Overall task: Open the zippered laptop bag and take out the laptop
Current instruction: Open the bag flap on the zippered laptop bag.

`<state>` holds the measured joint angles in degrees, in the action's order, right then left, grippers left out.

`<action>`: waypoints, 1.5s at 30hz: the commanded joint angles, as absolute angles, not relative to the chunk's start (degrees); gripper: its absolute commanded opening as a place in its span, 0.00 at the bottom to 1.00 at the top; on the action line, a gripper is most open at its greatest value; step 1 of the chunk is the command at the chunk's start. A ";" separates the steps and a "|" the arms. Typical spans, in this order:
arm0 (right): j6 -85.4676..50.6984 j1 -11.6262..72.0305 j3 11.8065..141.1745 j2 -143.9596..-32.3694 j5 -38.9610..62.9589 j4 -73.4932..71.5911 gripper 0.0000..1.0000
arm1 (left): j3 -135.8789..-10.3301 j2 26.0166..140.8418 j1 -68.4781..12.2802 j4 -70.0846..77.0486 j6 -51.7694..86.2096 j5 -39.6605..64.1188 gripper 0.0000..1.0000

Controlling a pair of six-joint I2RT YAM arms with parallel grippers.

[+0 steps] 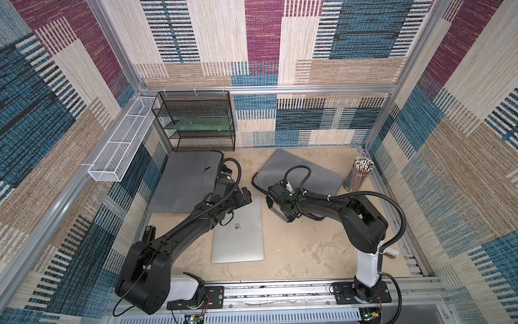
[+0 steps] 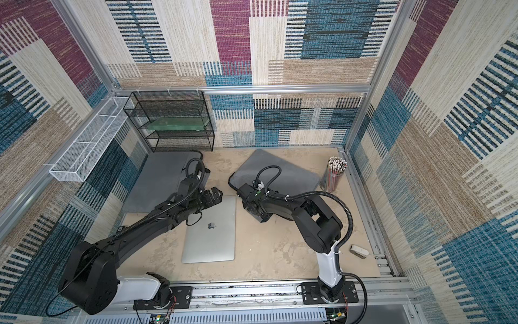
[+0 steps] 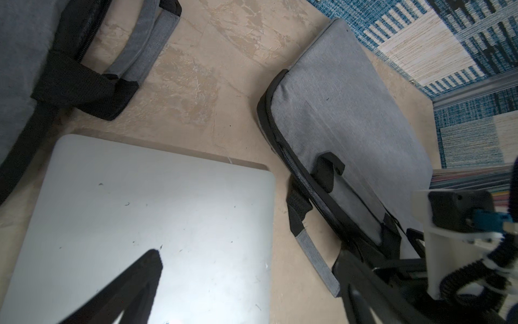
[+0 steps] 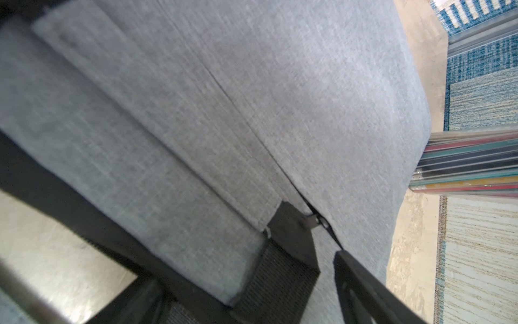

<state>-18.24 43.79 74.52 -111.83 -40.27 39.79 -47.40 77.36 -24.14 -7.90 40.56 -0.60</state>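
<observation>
A silver laptop (image 1: 238,227) (image 2: 210,230) (image 3: 157,213) lies flat on the table, outside any bag. A grey laptop bag (image 1: 297,174) (image 2: 280,174) (image 3: 344,112) lies behind and to the right of it, with a black zipper (image 3: 280,143) along its edge. My left gripper (image 1: 246,196) (image 3: 246,255) hovers open over the laptop's far corner and holds nothing. At the bag's near edge my right gripper (image 1: 280,210) (image 4: 241,275) stands open, its fingers either side of the bag's grey and black handle (image 4: 196,213). A small zipper pull (image 4: 311,221) shows just beyond.
A second grey bag (image 1: 185,179) lies at the back left under my left arm. Behind it stand a black mesh shelf (image 1: 196,120) and a white mesh basket (image 1: 123,143) on the wall. A cup of pencils (image 1: 360,174) stands at the back right.
</observation>
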 commanded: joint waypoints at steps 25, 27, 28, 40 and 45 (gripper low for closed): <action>-23.47 41.11 90.35 -107.65 -39.61 39.55 0.00 | -52.29 92.71 -21.02 11.58 53.19 22.72 0.98; -24.67 41.07 91.07 -106.98 -38.51 40.66 0.00 | -54.52 95.36 -21.76 13.64 53.69 25.11 0.99; -25.23 41.00 91.22 -106.40 -37.80 40.99 0.00 | -55.74 96.46 -22.24 14.36 54.15 26.02 1.00; -31.25 37.09 91.16 -100.79 -29.02 38.85 0.00 | -62.93 106.46 -28.57 18.70 58.13 26.80 0.75; -32.43 35.11 89.90 -98.93 -24.86 36.56 0.00 | -66.48 110.96 -30.47 19.47 58.29 27.55 0.71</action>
